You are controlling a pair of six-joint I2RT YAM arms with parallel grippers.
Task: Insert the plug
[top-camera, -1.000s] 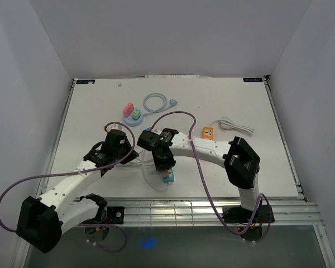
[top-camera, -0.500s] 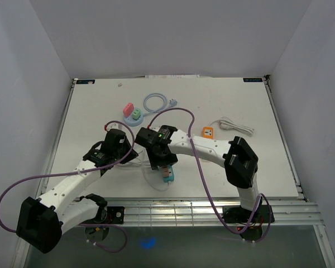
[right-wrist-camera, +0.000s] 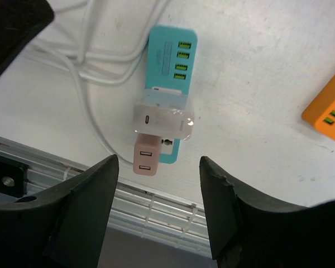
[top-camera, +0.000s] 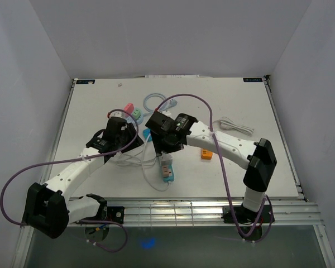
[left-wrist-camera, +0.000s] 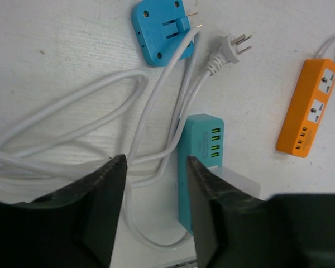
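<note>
A teal power strip (top-camera: 166,169) (right-wrist-camera: 173,47) (left-wrist-camera: 196,167) lies near the table's front edge. A white charger (right-wrist-camera: 162,118) and a pink plug (right-wrist-camera: 147,159) sit in its sockets, side by side. My right gripper (right-wrist-camera: 159,184) (top-camera: 166,146) hovers above them, open, holding nothing. My left gripper (left-wrist-camera: 153,212) (top-camera: 125,135) is open too, over the strip's white cord (left-wrist-camera: 72,111), with the strip by its right finger. The cord's three-pin plug (left-wrist-camera: 229,47) lies loose next to a blue adapter (left-wrist-camera: 162,28).
An orange power strip (top-camera: 206,154) (left-wrist-camera: 310,114) lies right of the teal one, its white cable (top-camera: 237,127) beyond it. A pink and green adapter (top-camera: 132,110) and a coiled pale-blue cable (top-camera: 155,100) sit at the back. Metal rails (right-wrist-camera: 156,212) run along the front edge.
Both grippers have opened and drawn back from the teal strip toward the far side. The plug stays in the strip. The orange strip has not moved.
</note>
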